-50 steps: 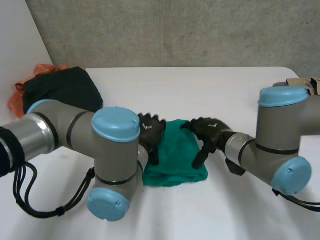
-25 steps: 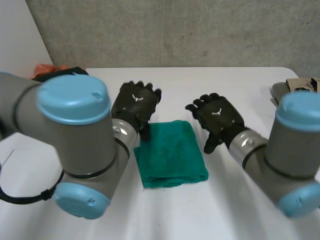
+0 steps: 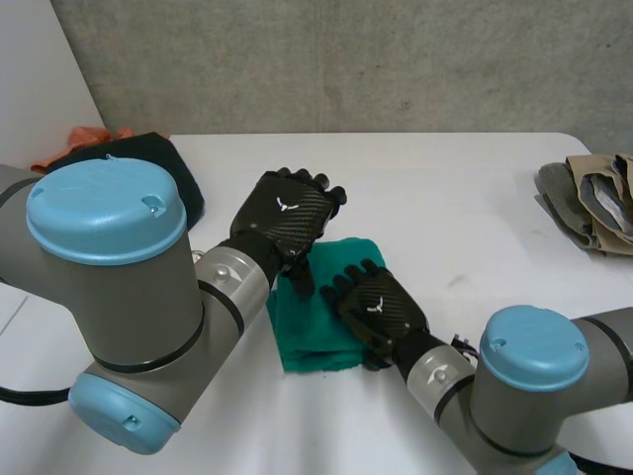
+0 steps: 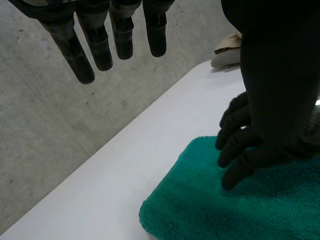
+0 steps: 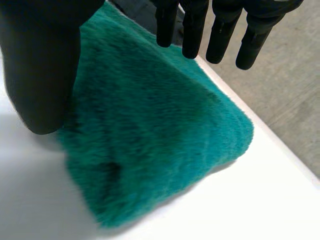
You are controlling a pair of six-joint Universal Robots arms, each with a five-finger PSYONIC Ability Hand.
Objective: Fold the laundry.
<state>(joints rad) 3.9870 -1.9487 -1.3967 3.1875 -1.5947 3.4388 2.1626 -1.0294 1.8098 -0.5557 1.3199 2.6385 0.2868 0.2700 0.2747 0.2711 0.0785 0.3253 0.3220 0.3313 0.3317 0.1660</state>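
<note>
White table with a folded green towel at its centre. The dark clothes heap is half hidden behind the left arm, and the beige stack is cut off at the edge. The left robot hand hovers over the towel's far-left corner, fingers straight, holding nothing. The right robot hand covers the towel's right part, fingers relaxed, tips on the cloth.

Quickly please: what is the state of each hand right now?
Left hand: open, fingers straight, holding nothing.
Right hand: open, fingers straight over the green towel, not gripping it.
</note>
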